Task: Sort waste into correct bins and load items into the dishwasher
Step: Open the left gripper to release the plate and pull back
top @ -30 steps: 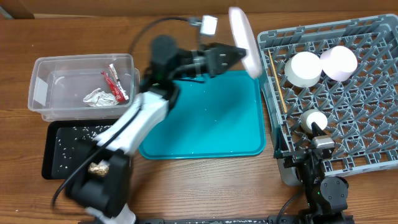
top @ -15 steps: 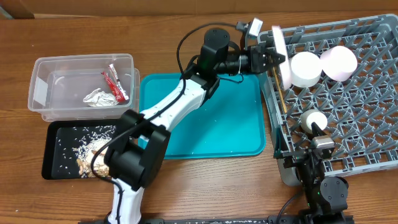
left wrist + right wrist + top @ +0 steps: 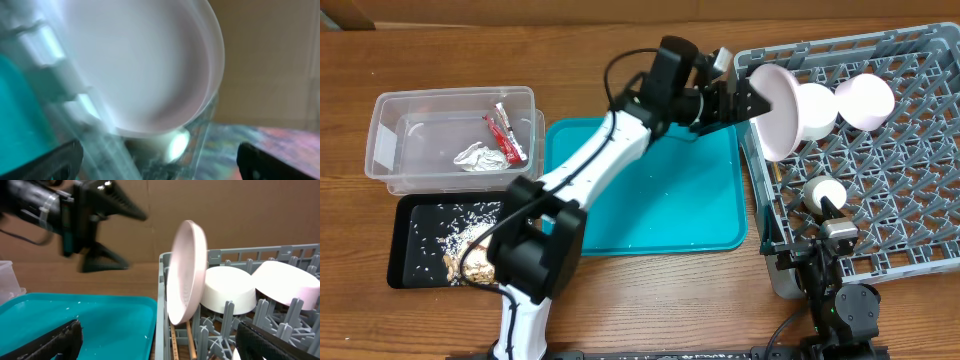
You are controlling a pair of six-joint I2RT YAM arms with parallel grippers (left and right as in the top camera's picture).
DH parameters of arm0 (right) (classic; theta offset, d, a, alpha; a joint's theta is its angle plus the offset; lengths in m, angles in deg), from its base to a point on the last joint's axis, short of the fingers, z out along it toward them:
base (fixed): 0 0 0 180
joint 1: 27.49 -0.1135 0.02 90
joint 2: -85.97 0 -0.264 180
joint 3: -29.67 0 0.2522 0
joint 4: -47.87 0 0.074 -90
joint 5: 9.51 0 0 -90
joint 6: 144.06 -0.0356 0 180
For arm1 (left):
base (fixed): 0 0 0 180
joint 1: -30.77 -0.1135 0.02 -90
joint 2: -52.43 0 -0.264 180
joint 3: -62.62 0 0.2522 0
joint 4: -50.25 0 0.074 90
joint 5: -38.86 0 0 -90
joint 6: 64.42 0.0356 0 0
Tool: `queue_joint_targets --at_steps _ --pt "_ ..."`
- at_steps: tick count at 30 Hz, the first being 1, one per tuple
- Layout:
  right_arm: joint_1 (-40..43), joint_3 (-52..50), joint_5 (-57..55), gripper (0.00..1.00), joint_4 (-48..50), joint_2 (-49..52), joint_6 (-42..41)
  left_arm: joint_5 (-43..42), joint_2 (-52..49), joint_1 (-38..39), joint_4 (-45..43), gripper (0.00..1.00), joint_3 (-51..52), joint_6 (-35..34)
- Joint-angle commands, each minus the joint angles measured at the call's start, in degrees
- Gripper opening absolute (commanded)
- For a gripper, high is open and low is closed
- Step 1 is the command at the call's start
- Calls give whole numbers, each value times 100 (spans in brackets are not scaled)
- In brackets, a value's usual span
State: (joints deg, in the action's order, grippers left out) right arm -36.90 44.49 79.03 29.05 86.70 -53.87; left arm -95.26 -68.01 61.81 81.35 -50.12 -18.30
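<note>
The white plate (image 3: 775,118) stands on edge at the left side of the grey dishwasher rack (image 3: 910,230), leaning against a white bowl (image 3: 812,108). My left gripper (image 3: 740,100) is open just left of the plate, its jaws spread apart and off the rim. In the left wrist view the plate (image 3: 145,65) fills the frame above the open left gripper (image 3: 160,165). The chopsticks (image 3: 767,140) lie along the rack's left wall. My right gripper (image 3: 165,345) is open and empty at the rack's front edge, facing the plate (image 3: 187,275).
Another white bowl (image 3: 865,100) and a small one (image 3: 823,192) sit in the rack. The teal tray (image 3: 650,200) lies centre. The clear tub (image 3: 390,120) holds a red wrapper (image 3: 505,135) and a silver wrapper (image 3: 475,155). The black tray (image 3: 405,255) holds rice and nuts (image 3: 475,265).
My left arm swung the plate rightward to the rack and opened. The plate, held before, now rests against the bowl. My right arm has not moved.
</note>
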Motion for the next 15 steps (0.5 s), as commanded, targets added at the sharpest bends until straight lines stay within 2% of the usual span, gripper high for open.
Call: queue_joint_targets --at_steps 1,2,3,4,5,9,15 --pt "15 -59 26 100 42 -50 -24 1440 793 -219 1563 100 -962 2306" --pt "15 -59 26 100 42 -50 -24 1670 907 -262 2135 100 -1176 2645" --pt "15 -59 26 100 42 -50 -24 2245 1152 -393 3379 100 -1609 3182" --pt "15 -59 26 100 42 -50 -24 2647 1287 -481 4074 100 -1845 3436" --pt "15 -59 26 100 42 -50 -24 3530 1539 -660 5152 100 -2194 3681" --pt "15 -59 26 100 42 -50 -24 4819 2153 -1062 6551 98 -2538 3838" --pt "15 -59 26 100 42 -50 -24 5007 3213 -1547 7792 100 -2540 3901"
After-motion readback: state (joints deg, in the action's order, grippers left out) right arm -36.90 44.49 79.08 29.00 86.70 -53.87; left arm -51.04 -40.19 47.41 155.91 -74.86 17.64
